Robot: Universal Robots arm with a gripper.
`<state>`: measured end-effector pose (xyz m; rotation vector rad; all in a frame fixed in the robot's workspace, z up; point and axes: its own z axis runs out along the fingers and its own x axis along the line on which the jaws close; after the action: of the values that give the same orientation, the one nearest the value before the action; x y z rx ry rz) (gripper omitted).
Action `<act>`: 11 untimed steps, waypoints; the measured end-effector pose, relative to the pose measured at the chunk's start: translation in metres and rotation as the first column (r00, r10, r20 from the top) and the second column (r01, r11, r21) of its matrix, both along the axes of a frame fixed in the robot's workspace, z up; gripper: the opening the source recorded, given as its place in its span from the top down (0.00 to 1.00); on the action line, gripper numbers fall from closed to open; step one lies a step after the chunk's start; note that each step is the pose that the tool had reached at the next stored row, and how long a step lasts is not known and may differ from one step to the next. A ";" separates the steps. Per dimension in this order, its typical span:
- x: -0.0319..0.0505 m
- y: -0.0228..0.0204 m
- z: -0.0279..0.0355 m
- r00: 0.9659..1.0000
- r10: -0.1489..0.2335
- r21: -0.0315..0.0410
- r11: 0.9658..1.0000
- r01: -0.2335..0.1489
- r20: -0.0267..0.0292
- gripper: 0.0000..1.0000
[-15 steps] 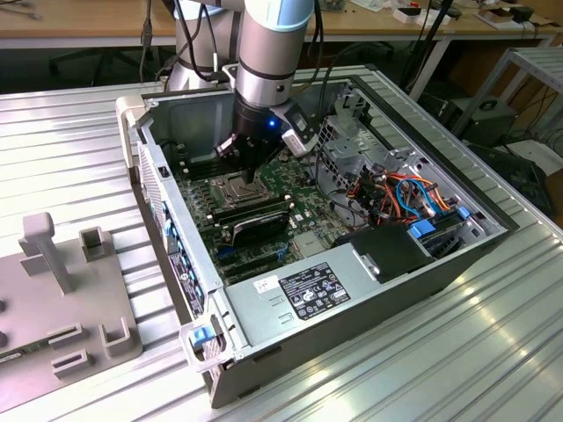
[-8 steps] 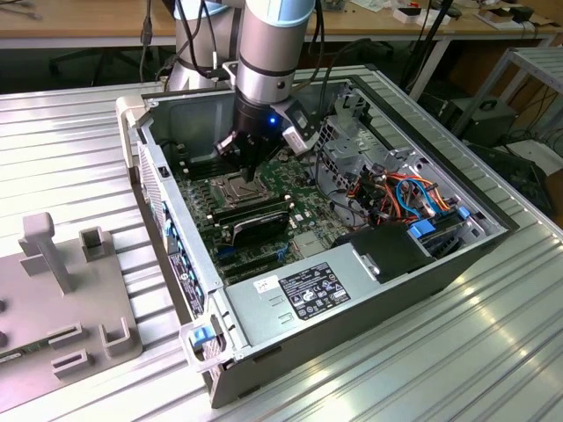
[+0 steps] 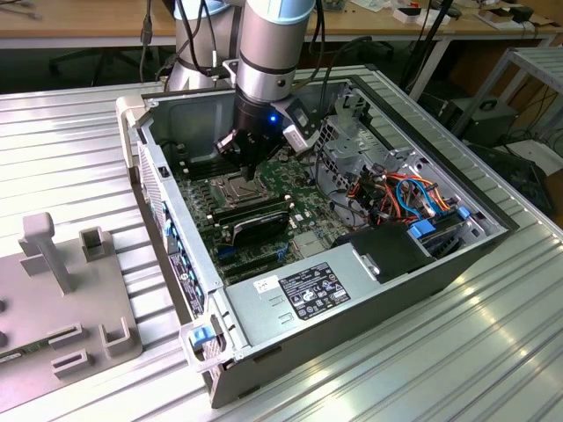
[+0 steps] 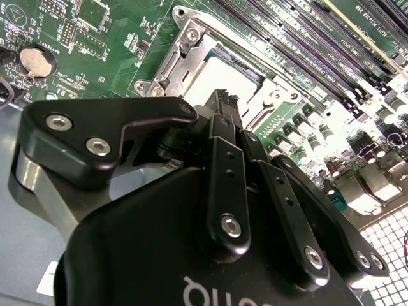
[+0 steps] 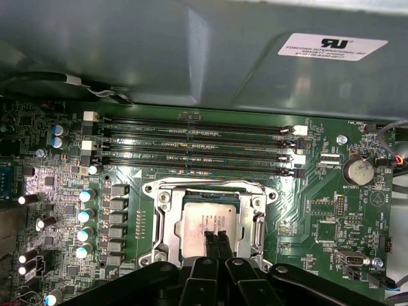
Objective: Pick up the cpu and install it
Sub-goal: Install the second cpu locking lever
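Observation:
The cpu (image 5: 203,220), a small square chip with a dull silver top, lies flat inside the metal-framed socket (image 5: 164,223) on the green motherboard. In the second wrist view the cpu (image 4: 223,73) shows as a pale square inside the socket frame (image 4: 185,44). My gripper (image 5: 214,237) hangs directly over the chip with its two black fingers pressed together and nothing between them. Whether the tips touch the chip I cannot tell. In the exterior view the gripper (image 3: 249,167) reaches down into the open computer case (image 3: 167,202), above the board.
Long memory slots (image 5: 191,143) run beside the socket, under the grey case wall (image 5: 191,51). A black card (image 3: 255,224), the power supply (image 3: 308,290) and bundled cables (image 3: 405,193) crowd the case. A grey fixture plate (image 3: 53,290) sits at the exterior view's left.

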<state>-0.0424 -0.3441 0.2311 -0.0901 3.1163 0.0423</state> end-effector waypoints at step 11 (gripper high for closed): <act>0.0000 0.0000 0.0016 1.000 0.000 0.000 1.000 0.000 0.000 0.89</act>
<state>-0.0424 -0.3441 0.2326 -0.0901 3.1163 0.0423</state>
